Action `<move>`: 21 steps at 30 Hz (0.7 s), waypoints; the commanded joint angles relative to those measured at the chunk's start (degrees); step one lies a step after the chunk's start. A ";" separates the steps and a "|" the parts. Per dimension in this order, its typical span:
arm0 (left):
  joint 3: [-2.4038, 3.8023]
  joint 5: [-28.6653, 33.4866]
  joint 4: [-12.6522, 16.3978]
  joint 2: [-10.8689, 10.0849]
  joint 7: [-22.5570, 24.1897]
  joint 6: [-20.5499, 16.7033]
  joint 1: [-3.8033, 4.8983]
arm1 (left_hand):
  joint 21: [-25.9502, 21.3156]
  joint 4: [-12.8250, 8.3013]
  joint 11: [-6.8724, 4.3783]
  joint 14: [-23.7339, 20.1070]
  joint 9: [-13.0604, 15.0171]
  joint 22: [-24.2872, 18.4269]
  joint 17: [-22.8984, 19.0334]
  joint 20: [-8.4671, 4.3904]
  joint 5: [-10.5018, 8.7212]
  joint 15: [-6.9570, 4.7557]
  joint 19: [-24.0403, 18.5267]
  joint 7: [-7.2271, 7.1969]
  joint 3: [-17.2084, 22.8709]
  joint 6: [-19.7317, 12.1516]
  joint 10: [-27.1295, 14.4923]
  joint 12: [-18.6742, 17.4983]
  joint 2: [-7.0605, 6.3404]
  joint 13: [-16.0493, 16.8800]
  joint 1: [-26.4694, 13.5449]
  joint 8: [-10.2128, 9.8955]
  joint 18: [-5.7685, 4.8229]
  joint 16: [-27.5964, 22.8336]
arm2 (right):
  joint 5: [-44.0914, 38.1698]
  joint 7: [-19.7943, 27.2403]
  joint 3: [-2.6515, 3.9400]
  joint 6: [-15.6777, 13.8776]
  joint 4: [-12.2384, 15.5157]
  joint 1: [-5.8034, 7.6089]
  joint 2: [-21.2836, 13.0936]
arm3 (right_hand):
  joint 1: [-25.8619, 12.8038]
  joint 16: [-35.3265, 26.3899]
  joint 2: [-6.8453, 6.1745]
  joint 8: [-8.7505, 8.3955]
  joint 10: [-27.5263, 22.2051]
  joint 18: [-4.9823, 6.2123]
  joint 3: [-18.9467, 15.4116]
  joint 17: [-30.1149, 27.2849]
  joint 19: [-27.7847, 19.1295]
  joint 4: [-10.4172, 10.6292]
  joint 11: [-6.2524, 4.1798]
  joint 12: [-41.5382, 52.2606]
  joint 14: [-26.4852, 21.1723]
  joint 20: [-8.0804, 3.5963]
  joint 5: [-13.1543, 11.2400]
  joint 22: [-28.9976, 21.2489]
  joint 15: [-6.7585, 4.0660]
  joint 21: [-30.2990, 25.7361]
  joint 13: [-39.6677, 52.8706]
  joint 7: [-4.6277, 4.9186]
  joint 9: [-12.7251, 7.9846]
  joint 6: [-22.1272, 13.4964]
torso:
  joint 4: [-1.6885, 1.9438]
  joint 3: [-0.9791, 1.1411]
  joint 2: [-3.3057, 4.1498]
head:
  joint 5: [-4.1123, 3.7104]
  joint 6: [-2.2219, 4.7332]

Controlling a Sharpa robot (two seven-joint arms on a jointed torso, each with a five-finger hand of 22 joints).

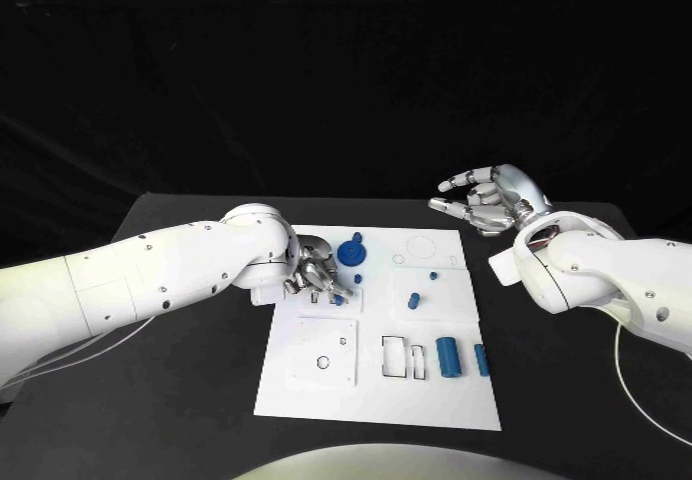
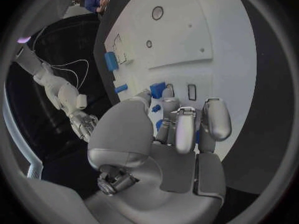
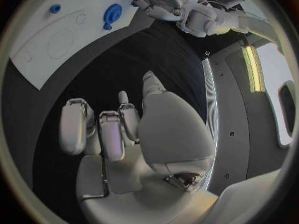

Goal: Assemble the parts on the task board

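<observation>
The white task board (image 1: pixel 378 400) lies in the middle of the table. My left hand (image 1: pixel 316 271) rests over its far left part, fingers curled down around a small blue part (image 1: pixel 336 297); blue peeks between the fingers (image 2: pixel 161 125). A round blue part (image 1: pixel 353 250) sits just beyond that hand and is also visible from the right wrist (image 3: pixel 113 12). Small blue pieces (image 1: pixel 414 299) lie mid-board, and two blue cylinders (image 1: pixel 449 358) lie near the right edge. My right hand (image 1: pixel 490 200) hovers off the board's far right corner, fingers apart and holding nothing.
Outlined slots and a square plate with holes (image 1: pixel 323 352) mark the board's near half. Black table (image 1: pixel 188 400) surrounds the board on all sides. The right forearm (image 1: pixel 606 275) reaches over the table's right side.
</observation>
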 commanded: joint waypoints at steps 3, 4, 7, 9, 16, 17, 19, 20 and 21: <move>-0.04 4.09 0.11 0.00 0.15 -0.71 0.02 | 0.31 -0.29 -0.64 2.07 0.80 0.26 4.18 -0.53 0.08 -0.70 0.26 -0.54 2.93 -0.68 -0.41 -0.29 0.86 -0.83 3.43 0.39 -1.04 -0.18 | -0.24 -0.07 0.01 0.20 -0.11 -0.01 0.16 | -0.08 -0.34 0.74 0.46 -0.24 0.90 -0.33 3.93 -0.25 -0.06 -0.05 -0.18 3.25 0.00 -0.06 4.64 -0.26 -0.20 2.45 -0.03 -0.09 -0.27 | 0.01 0.01 0.01 | 0.00 -0.08; -0.03 5.12 0.08 -0.04 0.20 -1.09 0.01 | 0.31 -0.58 -0.75 2.05 1.15 0.28 4.15 -0.65 -0.09 -0.86 0.22 -0.62 5.26 -1.12 -0.67 -0.53 1.13 -1.18 5.60 0.33 -1.04 -0.21 | -0.24 -0.07 0.01 0.20 -0.14 -0.02 0.19 | -0.06 -0.34 0.77 0.49 -0.23 0.89 -0.33 3.94 -0.24 -0.06 -0.05 -0.16 3.26 0.00 -0.06 4.64 -0.26 -0.20 2.46 -0.04 -0.09 -0.27 | 0.01 0.01 0.01 | 0.00 -0.08; -0.02 7.60 -0.08 -0.19 0.32 -1.98 0.01 | 0.33 -0.24 -0.73 2.02 2.14 0.35 4.10 -0.78 -0.60 -0.81 0.15 -0.41 11.68 -1.76 -0.86 -0.76 -0.13 -1.69 8.10 0.31 -1.05 -0.25 | -0.24 -0.06 0.01 0.23 -0.21 -0.04 0.25 | -0.06 -0.34 0.77 0.49 -0.23 0.89 -0.33 3.94 -0.24 -0.06 -0.05 -0.16 3.26 0.00 -0.06 4.64 -0.26 -0.20 2.46 -0.04 -0.09 -0.27 | 0.01 0.03 0.05 | -0.03 -0.04; 0.00 9.45 -0.19 -0.40 0.40 -2.66 0.00 | 0.37 -0.17 -0.65 2.01 3.09 0.47 4.09 -0.75 -0.92 -0.58 0.15 -0.20 18.08 -2.00 -0.89 -0.86 -2.07 -2.11 8.17 0.44 -1.06 -0.27 | -0.24 -0.05 0.01 0.25 -0.25 -0.06 0.28 | -0.06 -0.34 0.77 0.49 -0.23 0.89 -0.33 3.94 -0.24 -0.06 -0.05 -0.16 3.26 0.00 -0.06 4.64 -0.26 -0.20 2.46 -0.04 -0.09 -0.27 | 0.00 0.02 0.05 | -0.07 -0.08; 0.19 12.18 0.17 -1.24 0.50 -4.14 -0.01 | 0.43 -1.35 -0.44 2.02 4.92 0.67 4.16 -0.62 -1.06 -0.53 0.16 -0.22 27.48 -2.08 -0.54 -0.70 -5.41 -2.59 5.42 0.91 -1.08 -0.24 | -0.24 -0.01 0.00 0.26 -0.33 -0.09 0.33 | -0.06 -0.34 0.77 0.49 -0.23 0.89 -0.33 3.94 -0.24 -0.06 -0.05 -0.16 3.26 0.00 -0.06 4.64 -0.26 -0.20 2.46 -0.04 -0.09 -0.27 | -0.01 0.03 0.01 | -0.05 -0.09; 0.20 12.23 0.20 -1.28 0.50 -4.19 -0.01 | 0.44 -1.52 -0.45 2.05 5.05 0.70 4.22 -0.63 -1.06 -0.53 0.18 -0.23 27.99 -2.06 -0.40 -0.61 -5.59 -2.50 5.22 0.96 -1.08 -0.21 | -0.24 -0.01 0.00 0.26 -0.34 -0.09 0.33 | -0.06 -0.34 0.77 0.49 -0.23 0.89 -0.33 3.94 -0.24 -0.06 -0.05 -0.16 3.26 0.00 -0.06 4.64 -0.26 -0.20 2.46 -0.04 -0.09 -0.27 | -0.01 0.03 0.01 | -0.05 -0.09; 0.28 12.64 0.67 -1.82 0.52 -4.85 -0.01 | 0.43 -2.06 -0.49 2.10 5.35 0.68 4.34 -0.65 -1.07 -0.57 0.17 -0.27 29.26 -2.00 -0.15 -0.45 -6.03 -2.38 4.75 1.04 -1.07 -0.14 | -0.23 0.02 0.00 0.26 -0.35 -0.10 0.32 | -0.06 -0.34 0.77 0.49 -0.23 0.89 -0.33 3.94 -0.24 -0.06 -0.05 -0.16 3.26 0.00 -0.06 4.64 -0.26 -0.20 2.46 -0.04 -0.09 -0.27 | 0.00 0.02 0.03 | -0.06 -0.07; 0.31 12.70 0.92 -2.09 0.54 -5.16 -0.01 | 0.41 -2.23 -0.50 2.12 5.43 0.63 4.35 -0.66 -1.06 -0.58 0.13 -0.28 29.59 -1.99 -0.12 -0.44 -6.15 -2.40 4.65 1.05 -1.06 -0.13 | -0.23 0.03 0.00 0.26 -0.37 -0.10 0.31 | -0.06 -0.34 0.77 0.49 -0.23 0.89 -0.33 3.94 -0.24 -0.06 -0.05 -0.16 3.26 0.00 -0.06 4.64 -0.26 -0.20 2.46 -0.04 -0.09 -0.27 | 0.01 0.02 0.03 | -0.05 -0.09; 0.34 12.70 1.18 -2.36 0.56 -5.51 -0.02 | 0.41 -2.63 -0.53 2.15 5.58 0.63 4.42 -0.68 -1.05 -0.60 0.13 -0.29 30.33 -2.00 -0.04 -0.41 -6.45 -2.40 4.44 1.07 -1.05 -0.09 | -0.23 0.04 0.00 0.26 -0.39 -0.10 0.30 | -0.06 -0.34 0.77 0.49 -0.23 0.89 -0.33 3.94 -0.24 -0.06 -0.05 -0.16 3.26 0.00 -0.06 4.64 -0.26 -0.20 2.46 -0.04 -0.09 -0.27 | 0.03 0.03 0.01 | -0.05 -0.13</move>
